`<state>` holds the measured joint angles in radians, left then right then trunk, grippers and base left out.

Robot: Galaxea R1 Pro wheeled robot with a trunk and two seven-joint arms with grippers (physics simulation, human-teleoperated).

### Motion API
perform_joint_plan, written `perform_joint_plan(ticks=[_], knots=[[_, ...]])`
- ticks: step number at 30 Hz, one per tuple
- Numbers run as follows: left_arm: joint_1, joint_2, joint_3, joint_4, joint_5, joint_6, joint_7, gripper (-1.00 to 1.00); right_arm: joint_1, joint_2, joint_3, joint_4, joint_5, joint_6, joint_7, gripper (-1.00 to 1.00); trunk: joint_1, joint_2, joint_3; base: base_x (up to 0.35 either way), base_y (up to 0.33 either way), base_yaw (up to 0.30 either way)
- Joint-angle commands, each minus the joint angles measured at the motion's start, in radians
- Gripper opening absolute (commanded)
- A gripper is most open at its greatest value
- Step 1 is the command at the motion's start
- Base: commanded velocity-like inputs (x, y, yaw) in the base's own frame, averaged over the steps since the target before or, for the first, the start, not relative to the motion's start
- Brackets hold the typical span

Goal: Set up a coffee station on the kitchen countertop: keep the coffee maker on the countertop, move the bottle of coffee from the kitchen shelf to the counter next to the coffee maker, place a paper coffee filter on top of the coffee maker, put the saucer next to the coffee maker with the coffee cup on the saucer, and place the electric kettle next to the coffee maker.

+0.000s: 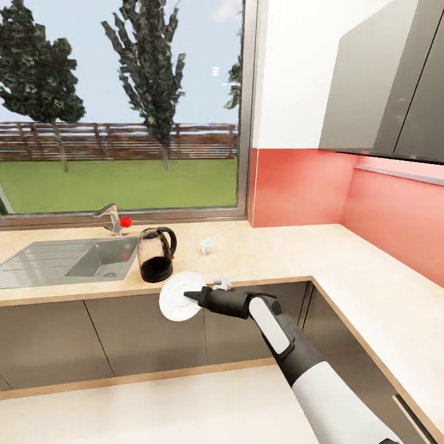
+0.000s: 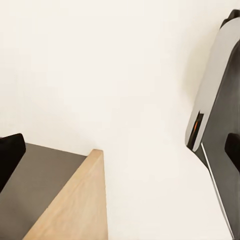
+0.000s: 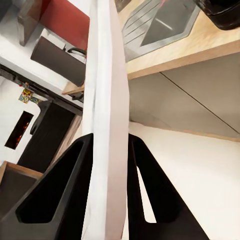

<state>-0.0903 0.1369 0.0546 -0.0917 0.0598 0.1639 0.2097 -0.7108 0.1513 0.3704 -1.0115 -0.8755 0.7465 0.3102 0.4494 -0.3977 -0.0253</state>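
Observation:
My right gripper [image 1: 192, 296] is shut on a white saucer [image 1: 179, 299], holding it on edge just in front of the counter's front edge. The right wrist view shows the saucer [image 3: 106, 100] edge-on between both dark fingers [image 3: 60, 190]. On the wooden countertop [image 1: 290, 259] stands a glass kettle [image 1: 156, 254] with a black handle and dark base, just beyond the saucer. A small white coffee cup [image 1: 207, 246] sits further back. In the left wrist view my left gripper [image 2: 120, 155] hangs open over pale floor, beside a counter edge.
A steel sink [image 1: 68, 262] with a faucet [image 1: 111, 219] and red knob lies left of the kettle. A small grey part of my right arm shows at the counter edge by my wrist. The counter turns along the right wall under grey upper cabinets [image 1: 388, 80].

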Motion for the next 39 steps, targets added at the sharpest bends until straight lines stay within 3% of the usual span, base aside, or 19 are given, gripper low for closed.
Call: perform_joint_plan(ticks=[1,10,15,30,39], knots=[[0.0,0.0,0.004,-0.002,0.007,0.005,0.002,1.0,-0.001,0.0,-0.001,0.0,0.001,0.004,0.006,-1.0,0.001,-0.002,-0.002,0.0,0.0,0.0],[0.0,0.002,0.004,-0.001,0.008,0.005,0.002,1.0,-0.001,0.0,-0.002,0.001,0.001,0.004,0.01,-1.0,0.001,-0.002,-0.002,0.0,0.0,0.0],[0.0,0.001,0.003,-0.003,0.01,0.003,0.002,1.0,-0.001,0.001,-0.001,-0.003,0.0,0.004,0.01,-1.0,0.001,-0.002,-0.002,0.0,0.0,0.27],[0.001,-0.015,0.008,0.044,0.018,-0.261,-0.007,1.0,-0.001,-0.002,-0.003,-0.001,0.0,0.005,0.009,-1.0,0.001,-0.002,-0.002,0.0,0.0,0.278],[0.001,-0.016,0.007,0.044,0.018,-0.279,-0.007,1.0,-0.001,-0.003,-0.004,0.001,0.0,0.006,0.009,-1.0,0.001,-0.002,-0.002,0.0,0.0,0.279]])
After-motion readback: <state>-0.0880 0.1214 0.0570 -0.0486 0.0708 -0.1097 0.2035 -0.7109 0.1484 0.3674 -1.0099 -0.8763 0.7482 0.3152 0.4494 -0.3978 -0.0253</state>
